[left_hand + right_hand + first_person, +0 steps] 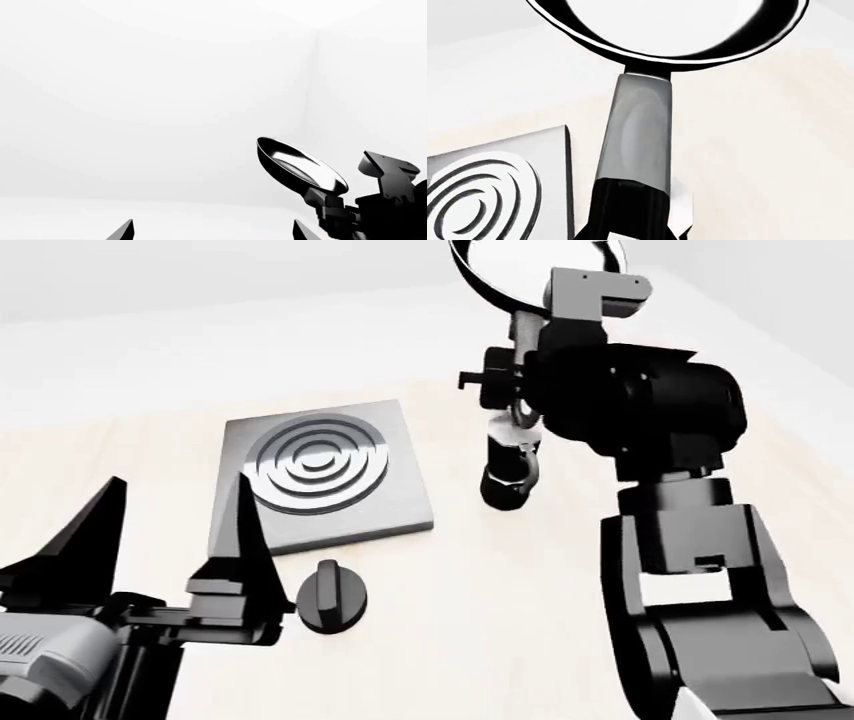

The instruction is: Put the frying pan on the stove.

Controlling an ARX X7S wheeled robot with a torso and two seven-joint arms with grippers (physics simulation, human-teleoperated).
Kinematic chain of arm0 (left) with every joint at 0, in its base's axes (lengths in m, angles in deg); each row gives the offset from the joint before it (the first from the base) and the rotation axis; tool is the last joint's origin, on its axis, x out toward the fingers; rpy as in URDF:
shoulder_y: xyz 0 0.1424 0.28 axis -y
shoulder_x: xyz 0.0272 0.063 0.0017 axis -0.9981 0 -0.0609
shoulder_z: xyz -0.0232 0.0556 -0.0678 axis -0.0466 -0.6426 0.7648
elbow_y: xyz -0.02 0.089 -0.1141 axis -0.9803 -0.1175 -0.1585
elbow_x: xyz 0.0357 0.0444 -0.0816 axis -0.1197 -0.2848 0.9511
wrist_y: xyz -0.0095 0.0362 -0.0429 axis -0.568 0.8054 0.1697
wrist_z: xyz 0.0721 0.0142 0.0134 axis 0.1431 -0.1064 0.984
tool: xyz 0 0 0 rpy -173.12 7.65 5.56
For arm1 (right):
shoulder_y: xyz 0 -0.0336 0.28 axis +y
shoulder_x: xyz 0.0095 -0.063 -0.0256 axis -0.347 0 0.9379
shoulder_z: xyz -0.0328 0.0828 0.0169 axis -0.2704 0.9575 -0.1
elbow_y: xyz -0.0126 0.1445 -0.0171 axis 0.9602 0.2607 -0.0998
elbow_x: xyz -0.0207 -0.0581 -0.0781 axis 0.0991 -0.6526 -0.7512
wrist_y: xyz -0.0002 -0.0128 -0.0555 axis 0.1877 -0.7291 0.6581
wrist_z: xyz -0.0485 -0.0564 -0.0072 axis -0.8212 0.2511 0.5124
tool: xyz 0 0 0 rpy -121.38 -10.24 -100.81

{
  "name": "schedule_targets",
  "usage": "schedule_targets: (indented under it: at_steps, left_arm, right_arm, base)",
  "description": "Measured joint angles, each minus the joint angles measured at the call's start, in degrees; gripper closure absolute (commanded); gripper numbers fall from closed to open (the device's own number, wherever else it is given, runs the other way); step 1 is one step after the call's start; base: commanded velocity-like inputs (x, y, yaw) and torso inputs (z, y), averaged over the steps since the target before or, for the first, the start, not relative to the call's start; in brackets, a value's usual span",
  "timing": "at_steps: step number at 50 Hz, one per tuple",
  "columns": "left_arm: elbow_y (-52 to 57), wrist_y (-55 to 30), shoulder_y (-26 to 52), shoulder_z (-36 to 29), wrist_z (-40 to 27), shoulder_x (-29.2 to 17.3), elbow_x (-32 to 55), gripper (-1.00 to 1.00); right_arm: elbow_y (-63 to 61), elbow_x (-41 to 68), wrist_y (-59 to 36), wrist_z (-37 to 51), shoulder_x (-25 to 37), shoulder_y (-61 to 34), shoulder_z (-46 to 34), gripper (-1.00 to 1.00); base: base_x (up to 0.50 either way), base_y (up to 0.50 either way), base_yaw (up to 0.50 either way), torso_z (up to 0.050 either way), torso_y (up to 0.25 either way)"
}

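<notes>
My right gripper is raised high over the table and shut on the long handle of the frying pan. The glossy black pan is tilted, its bowl uppermost and its handle end hanging down. In the right wrist view the frying pan fills the far edge and its grey handle runs into my right gripper. The stove, a grey plate with dark rings, lies on the table to the left of and below the pan. My left gripper stands open and holds nothing, near the stove's front edge.
A small black round knob sits on the light wooden table just in front of the stove. In the left wrist view the frying pan and the right gripper show against plain white walls.
</notes>
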Motion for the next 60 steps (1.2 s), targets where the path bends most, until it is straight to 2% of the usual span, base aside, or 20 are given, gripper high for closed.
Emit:
schedule_targets:
  at_steps: [14, 28, 35, 50, 60]
  left_arm:
    - [0.5, 0.6, -0.2, 0.6, -0.3, -0.6, 0.6, -1.0]
    - [1.0, 1.0, -0.4, 1.2, -0.7, -1.2, 1.1, -1.0]
    - [1.3, 1.2, -0.6, 1.5, -0.9, -1.6, 1.3, -1.0]
    - [1.3, 1.7, -0.7, 1.9, -1.1, -1.9, 1.8, -1.0]
    - [1.4, 2.1, -0.9, 2.2, -1.1, -2.2, 2.1, -1.0]
  right_arm:
    - [-2.0, 12.0, 0.5, -1.4, -0.1, -0.3, -11.3, 1.0]
    - [2.4, 26.5, 5.1, 1.3, -0.2, -3.1, -24.7, 1.0]
    - [7.4, 39.7, 9.4, 3.4, -0.2, -5.9, -36.1, 1.0]
    - [15.6, 76.3, 18.1, 4.7, -0.3, -12.1, -65.8, 1.0]
    - [16.2, 89.6, 20.7, 5.3, -0.3, -14.7, -79.5, 1.0]
  base:
    - [0.0, 0.0, 0.0, 0.001, 0.002]
    - [0.0, 0.0, 0.0, 0.001, 0.001]
    - [0.0, 0.0, 0.0, 0.0, 0.001]
    - [0.0, 0.0, 0.0, 0.001, 0.001]
    - [0.0, 0.0, 0.0, 0.0, 0.002]
